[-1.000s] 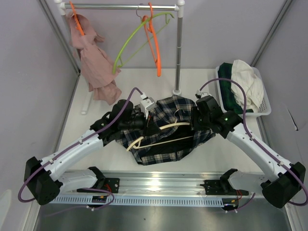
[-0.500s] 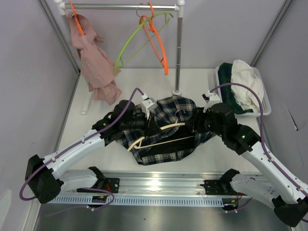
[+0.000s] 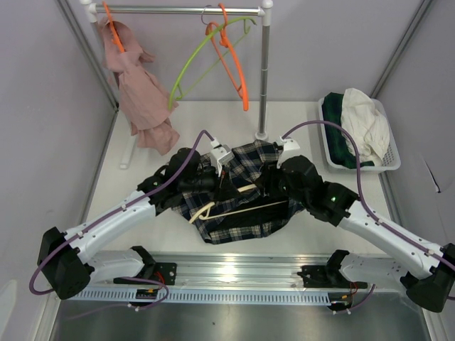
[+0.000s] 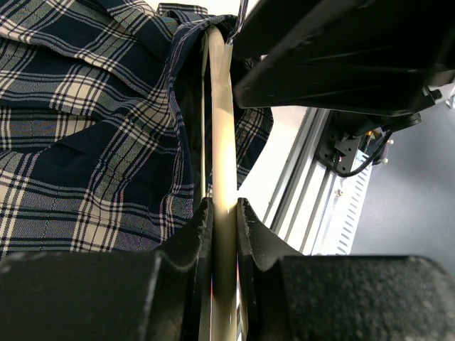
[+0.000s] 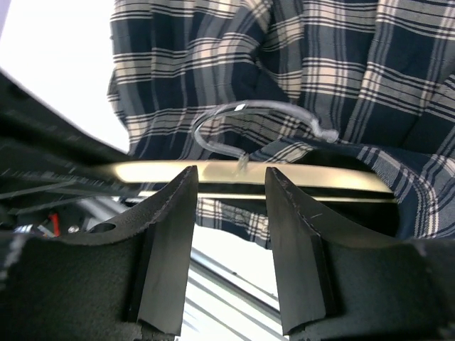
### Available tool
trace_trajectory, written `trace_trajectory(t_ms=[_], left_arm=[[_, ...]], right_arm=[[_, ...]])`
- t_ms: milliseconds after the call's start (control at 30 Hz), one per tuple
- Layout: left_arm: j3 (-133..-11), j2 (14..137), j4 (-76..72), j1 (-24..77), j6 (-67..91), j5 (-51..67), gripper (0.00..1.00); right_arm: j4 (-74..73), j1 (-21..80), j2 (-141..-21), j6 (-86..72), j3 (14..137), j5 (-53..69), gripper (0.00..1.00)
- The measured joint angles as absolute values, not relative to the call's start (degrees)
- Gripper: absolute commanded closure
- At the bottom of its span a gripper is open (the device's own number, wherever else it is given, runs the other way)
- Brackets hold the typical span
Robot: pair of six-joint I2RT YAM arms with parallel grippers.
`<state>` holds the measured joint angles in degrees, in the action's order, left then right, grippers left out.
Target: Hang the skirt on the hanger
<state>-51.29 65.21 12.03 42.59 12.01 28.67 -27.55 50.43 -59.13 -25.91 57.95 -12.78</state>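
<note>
Two arms: both meet over the plaid skirt [image 3: 242, 213] in the middle of the surface [image 3: 206, 121].
Left side: our left gripper [image 4: 223, 207] is clamped tight on the cream hanger [image 4: 219, 106], with the bar pinched between its pads.
Hanger: it lies across the skirt, held up off the surface.
Skirt: it is rumpled on the surface. In the left wrist view a dark fold wraps over the far stretch of the bar. In the right wrist view a plaid edge drapes over the bar just right of the clear hook [image 5: 242, 117].
Right side: our right gripper [image 5: 229, 174] has its fingers apart, straddling the bar under the hook and gripping nothing.
Done so far: we judge the hanger is only partly worked into the waist.
To do: we judge the waist must be seated over both ends, then the hanger hooked on the rail [image 3: 185, 10].
Far right: a laundry basket [image 3: 389, 165] holds other clothes.
</note>
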Motion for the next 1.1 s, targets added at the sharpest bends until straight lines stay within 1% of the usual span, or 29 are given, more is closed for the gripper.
trace_trajectory(t_ms=[300, 767, 867, 933, 967, 1033, 1100], left_arm=[[-51.3, 65.2, 12.1, 42.7, 12.0, 28.7, 1.00], [-51.2, 65.3, 12.1, 43.0, 12.0, 28.6, 1.00], [-51.2, 65.3, 12.1, 43.0, 12.0, 28.6, 1.00], [-51.2, 65.3, 12.1, 43.0, 12.0, 28.6, 1.00], [-51.2, 65.4, 12.1, 43.1, 12.0, 28.6, 1.00], [-51.2, 65.5, 12.1, 43.1, 12.0, 28.6, 1.00], [-51.2, 65.6, 12.1, 43.1, 12.0, 28.6, 1.00]], right_arm=[[-26.1, 51.2, -60.6, -26.2, 57.2, -17.4, 0.58], [-22.0, 52.8, -60.7, -26.4, 54.2, -20.7, 0.60], [-21.0, 53.2, -60.7, -26.4, 53.3, -21.3, 0.62], [-20.7, 53.3, -60.7, -26.4, 53.2, -21.8, 0.65], [-20.5, 53.4, -60.8, -26.4, 53.2, -22.0, 0.69], [-19.8, 53.5, -60.8, -26.4, 52.8, -22.4, 0.72], [-18.9, 53.6, -60.8, -26.4, 52.1, -22.9, 0.80]])
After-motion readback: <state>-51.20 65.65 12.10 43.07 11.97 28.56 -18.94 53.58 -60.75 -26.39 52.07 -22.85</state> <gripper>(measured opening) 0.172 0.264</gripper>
